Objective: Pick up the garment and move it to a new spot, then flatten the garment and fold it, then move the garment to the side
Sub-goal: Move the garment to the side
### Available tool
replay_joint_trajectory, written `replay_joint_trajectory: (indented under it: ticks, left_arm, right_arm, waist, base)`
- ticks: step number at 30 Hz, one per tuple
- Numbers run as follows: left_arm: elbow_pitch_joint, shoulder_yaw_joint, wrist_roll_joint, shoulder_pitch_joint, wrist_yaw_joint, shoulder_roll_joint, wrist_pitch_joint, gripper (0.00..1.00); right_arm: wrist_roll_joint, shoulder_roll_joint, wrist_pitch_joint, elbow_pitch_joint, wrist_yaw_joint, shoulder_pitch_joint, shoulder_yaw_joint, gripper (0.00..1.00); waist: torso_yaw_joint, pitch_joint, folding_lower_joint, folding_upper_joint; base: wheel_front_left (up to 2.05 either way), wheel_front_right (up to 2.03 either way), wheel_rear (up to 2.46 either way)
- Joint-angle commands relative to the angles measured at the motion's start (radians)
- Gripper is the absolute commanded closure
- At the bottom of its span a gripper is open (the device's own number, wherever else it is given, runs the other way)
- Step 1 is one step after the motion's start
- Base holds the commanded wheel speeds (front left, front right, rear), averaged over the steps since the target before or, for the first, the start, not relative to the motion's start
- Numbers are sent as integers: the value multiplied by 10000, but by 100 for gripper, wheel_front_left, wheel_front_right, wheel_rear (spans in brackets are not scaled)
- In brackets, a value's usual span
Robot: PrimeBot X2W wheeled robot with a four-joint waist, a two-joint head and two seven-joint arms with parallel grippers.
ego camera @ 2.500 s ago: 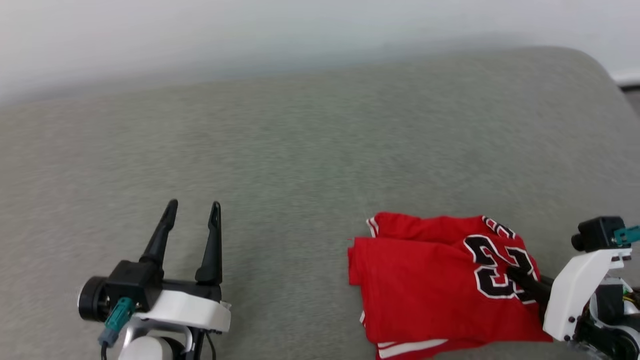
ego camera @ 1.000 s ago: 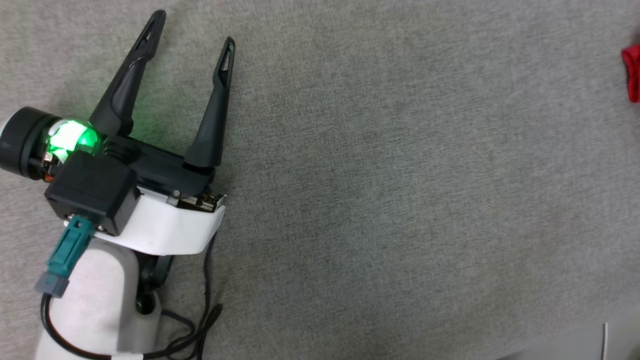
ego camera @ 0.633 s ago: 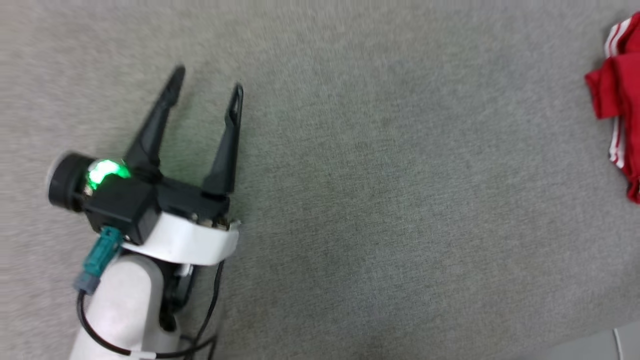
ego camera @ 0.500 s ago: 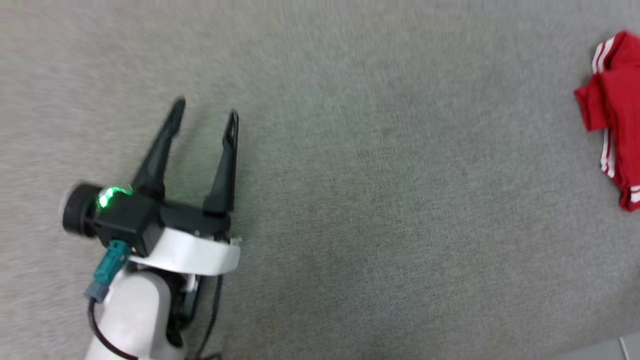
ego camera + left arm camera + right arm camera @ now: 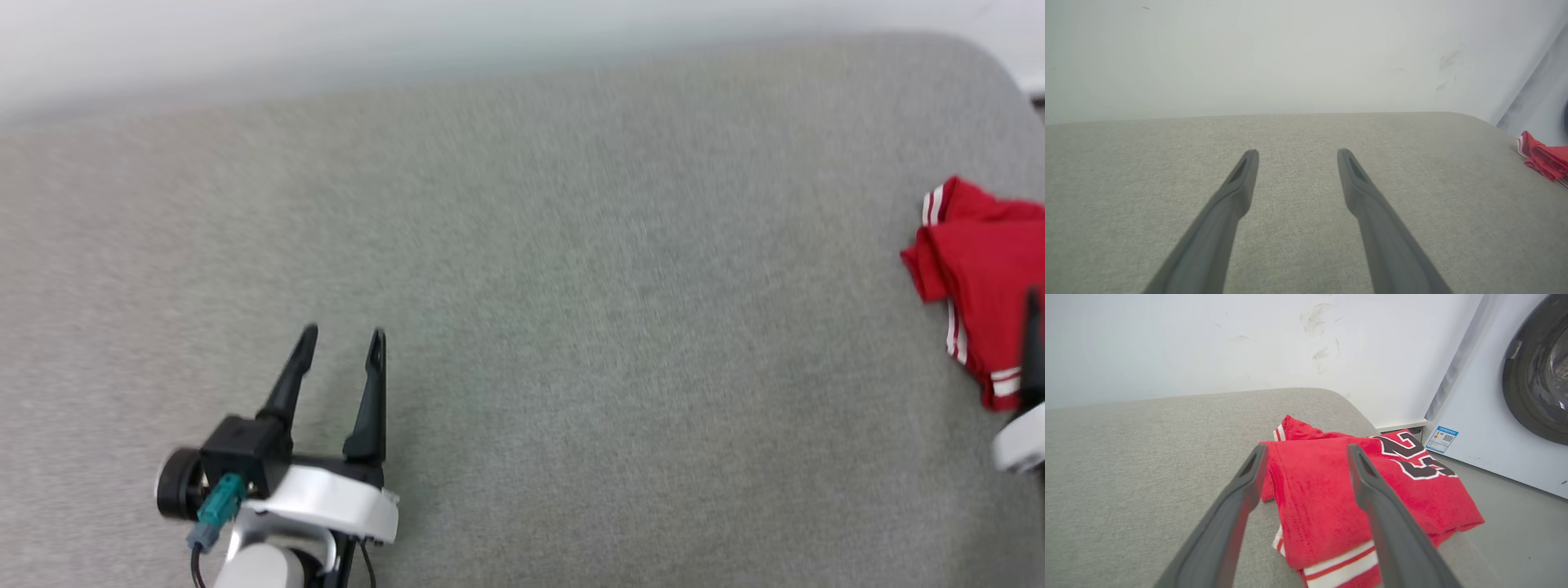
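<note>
I see the garment (image 5: 976, 282) folded into a compact red bundle at the far right of the grey fabric-covered surface (image 5: 571, 286), close to its rounded right corner. In the right wrist view, the garment (image 5: 1327, 498) shows red-and-white stripe trim along its near edge and black, white-edged numerals on the side toward the washing machine (image 5: 1490, 428), which stands on the floor beyond the corner, against the white wall (image 5: 1208, 343).

My right pincer (image 5: 1307, 449) is spread wide, its 2 dark fingers (image 5: 1384, 514) reaching out over the folded cloth with nothing held between them. They do not touch the fabric. In the head view I get just 1 dark finger (image 5: 1033, 343) at the right edge, over the garment's near part.

My left pincer (image 5: 343, 335) sits at the lower left, well apart from the garment, fingers parted and empty above bare grey fabric. Its own camera shows the left pincer (image 5: 1297, 153) pointing toward the wall, with the garment (image 5: 1545, 157) at the far right edge.
</note>
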Motion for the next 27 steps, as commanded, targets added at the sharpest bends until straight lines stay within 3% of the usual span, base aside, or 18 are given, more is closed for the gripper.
replay_joint_trajectory:
  ticks: [1, 14, 27]
  left_arm:
    - [197, 55, -82, 218, 52, -64, -67, 0]
    - [1231, 562, -326, 1139, 133, -114, -193, 0]
    - [1025, 1052, -60, 1736, -89, 17, -200, 0]
  right_arm:
    - [-58, 238, 27, -336, -16, 462, 155, 0]
    - [-319, 2111, 1023, -3610, -16, 3031, 1234, 0]
    - [-471, 2622, 2468, -7135, -14, 5130, 1437, 0]
  waist:
    - [330, -702, 3, 0]
    - [1215, -2284, 3, 0]
    - [1360, -2759, 3, 0]
  base:
    - [0, 0, 0]
    - [0, 0, 0]
    - [0, 0, 0]
